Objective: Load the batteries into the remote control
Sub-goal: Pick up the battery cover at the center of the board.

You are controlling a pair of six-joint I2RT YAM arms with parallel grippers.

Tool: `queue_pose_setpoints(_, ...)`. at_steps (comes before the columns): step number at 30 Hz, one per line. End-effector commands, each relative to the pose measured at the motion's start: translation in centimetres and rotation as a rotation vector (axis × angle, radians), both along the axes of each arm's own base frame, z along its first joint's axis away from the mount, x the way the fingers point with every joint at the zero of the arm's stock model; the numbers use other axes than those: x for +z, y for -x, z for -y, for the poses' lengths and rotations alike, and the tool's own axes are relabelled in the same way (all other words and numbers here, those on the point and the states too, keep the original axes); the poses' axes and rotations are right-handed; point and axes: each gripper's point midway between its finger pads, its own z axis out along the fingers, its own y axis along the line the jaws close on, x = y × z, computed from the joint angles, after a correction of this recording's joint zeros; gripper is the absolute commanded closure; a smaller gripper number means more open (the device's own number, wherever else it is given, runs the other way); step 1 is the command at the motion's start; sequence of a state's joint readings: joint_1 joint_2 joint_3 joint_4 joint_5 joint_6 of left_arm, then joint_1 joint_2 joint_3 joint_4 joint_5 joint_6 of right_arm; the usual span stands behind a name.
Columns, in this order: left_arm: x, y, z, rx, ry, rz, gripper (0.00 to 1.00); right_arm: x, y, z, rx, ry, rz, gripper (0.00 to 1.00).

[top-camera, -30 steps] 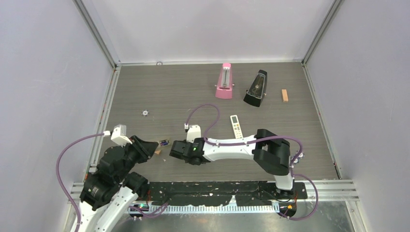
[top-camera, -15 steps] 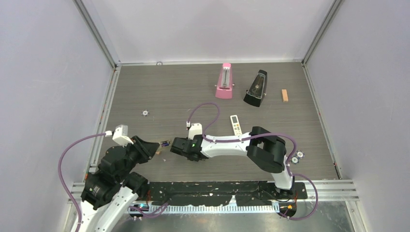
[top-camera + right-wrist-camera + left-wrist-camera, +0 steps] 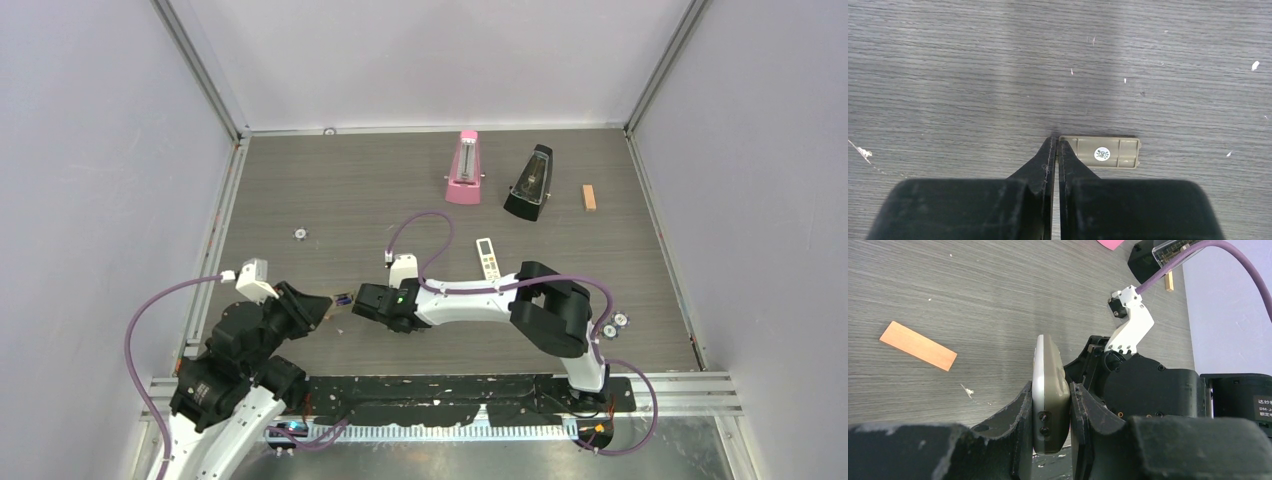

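The right end effector has just snapped shut after moving down, and its closed tips hold nothing. The grey-beige battery cover lies flat on the table, touching their right side. The cover seems to be off, so loading can likely begin. The left end effector clamps the remote on edge, close beside the right one. What looks like a purple battery lies between the two.

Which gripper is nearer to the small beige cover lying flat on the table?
Right. The right gripper, shut, has its tips at one end of the cover. The left gripper, clamping the remote control, is further off; its camera does not show the cover.
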State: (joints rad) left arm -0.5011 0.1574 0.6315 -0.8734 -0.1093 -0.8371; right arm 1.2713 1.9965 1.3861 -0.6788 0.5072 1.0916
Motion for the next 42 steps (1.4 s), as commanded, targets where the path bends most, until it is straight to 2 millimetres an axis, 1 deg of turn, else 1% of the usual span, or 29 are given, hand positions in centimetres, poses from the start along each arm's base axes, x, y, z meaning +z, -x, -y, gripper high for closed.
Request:
queue_pose_setpoints(1,1.1,-0.3,0.5,-0.009,0.043,0.041,1.00,0.0,-0.1,0.0,0.000,-0.007,0.005,0.94)
queue_pose_setpoints(3,1.0,-0.3,0.6,-0.013,0.045,0.038,1.00,0.3,-0.1,0.0,0.004,-0.012,0.009,0.95)
queue_pose_setpoints(5,0.9,-0.3,0.8,-0.021,0.047,0.038,1.00,1.0,-0.2,0.1,0.008,-0.024,0.022,0.95)
queue_pose_setpoints(7,0.8,-0.3,1.2,-0.041,0.053,0.039,1.00,2.1,-0.4,0.3,0.014,-0.039,0.041,0.95)
queue_pose_setpoints(11,0.7,-0.1,2.7,-0.122,0.078,0.039,1.00,5.0,-0.7,1.3,0.014,-0.078,0.088,0.95)
queue_pose_setpoints(12,0.9,-0.1,3.3,-0.153,0.091,0.046,1.00,6.0,-0.7,1.9,0.012,-0.095,0.099,0.95)
queue_pose_setpoints(13,0.6,0.0,3.8,-0.179,0.098,0.038,1.00,6.0,-0.6,2.7,0.008,-0.083,0.106,0.95)
queue_pose_setpoints(14,0.8,0.0,4.4,-0.206,0.113,0.044,1.00,7.4,-0.7,3.1,0.001,-0.112,0.120,0.95)
queue_pose_setpoints(15,0.7,0.0,5.0,-0.232,0.127,0.041,1.00,7.3,-0.7,4.0,-0.004,-0.100,0.126,0.95)
queue_pose_setpoints(16,0.6,0.0,5.6,-0.258,0.149,0.035,1.00,8.6,-0.7,4.6,-0.015,-0.128,0.142,0.95)
queue_pose_setpoints(19,0.3,-0.4,7.8,-0.321,0.247,0.012,1.00,10.7,-0.6,6.8,-0.033,-0.170,0.171,0.95)
queue_pose_setpoints(20,-0.5,-0.4,8.7,-0.352,0.291,-0.013,1.00,11.0,-0.6,7.3,-0.039,-0.174,0.178,0.95)
queue_pose_setpoints(21,-0.6,-0.5,9.6,-0.376,0.343,-0.024,1.00,11.8,-0.5,8.1,-0.046,-0.198,0.188,0.95)
queue_pose_setpoints(22,-1.2,-0.7,10.3,-0.391,0.388,-0.047,1.00,12.1,-0.4,8.5,-0.049,-0.208,0.192,0.95)
queue_pose_setpoints(25,-2.1,-1.6,11.5,-0.397,0.479,-0.071,1.00,13.6,-0.1,10.2,-0.070,-0.270,0.207,0.95)
queue_pose_setpoints(29,-3.2,-2.5,12.1,-0.374,0.510,-0.098,1.00,14.7,0.3,11.9,-0.094,-0.333,0.221,0.95)
queue_pose_setpoints(33,-4.2,-2.8,13.1,-0.372,0.550,-0.134,1.00,15.6,0.6,12.5,-0.101,-0.377,0.230,0.95)
queue_pose_setpoints(36,-4.9,-2.9,13.8,-0.364,0.570,-0.160,1.00,15.8,0.8,12.6,-0.097,-0.402,0.227,0.95)
queue_pose_setpoints(42,-5.9,-3.9,14.6,-0.349,0.524,-0.181,1.00,15.9,1.1,11.9,-0.078,-0.449,0.210,0.95)
